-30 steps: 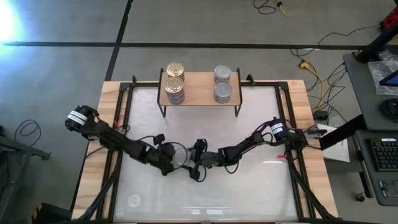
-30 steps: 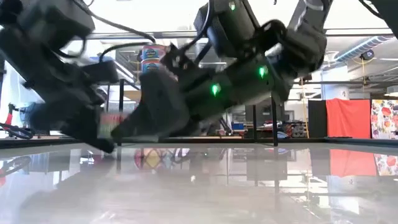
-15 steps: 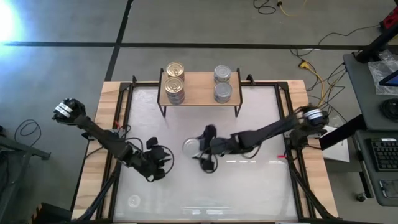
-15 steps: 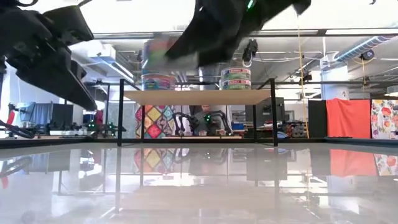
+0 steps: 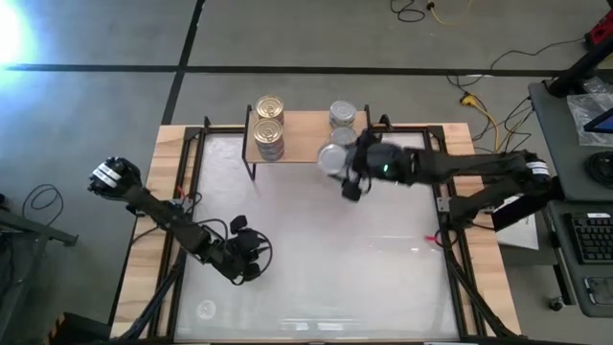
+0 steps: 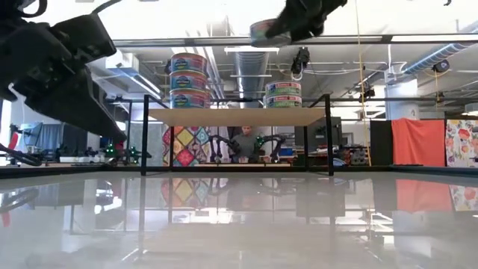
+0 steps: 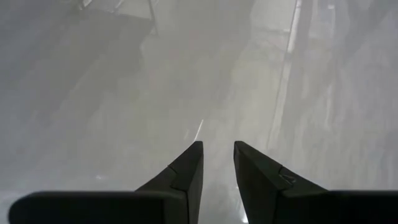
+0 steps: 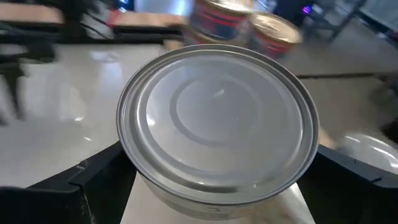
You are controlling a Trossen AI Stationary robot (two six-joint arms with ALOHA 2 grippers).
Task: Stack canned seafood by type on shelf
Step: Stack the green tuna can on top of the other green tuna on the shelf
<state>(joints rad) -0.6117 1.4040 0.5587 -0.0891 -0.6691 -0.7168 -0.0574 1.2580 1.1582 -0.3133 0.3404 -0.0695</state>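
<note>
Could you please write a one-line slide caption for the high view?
Right gripper carries a silver-lidded tin toward the shelf, while the left gripper waits over the table.
</note>
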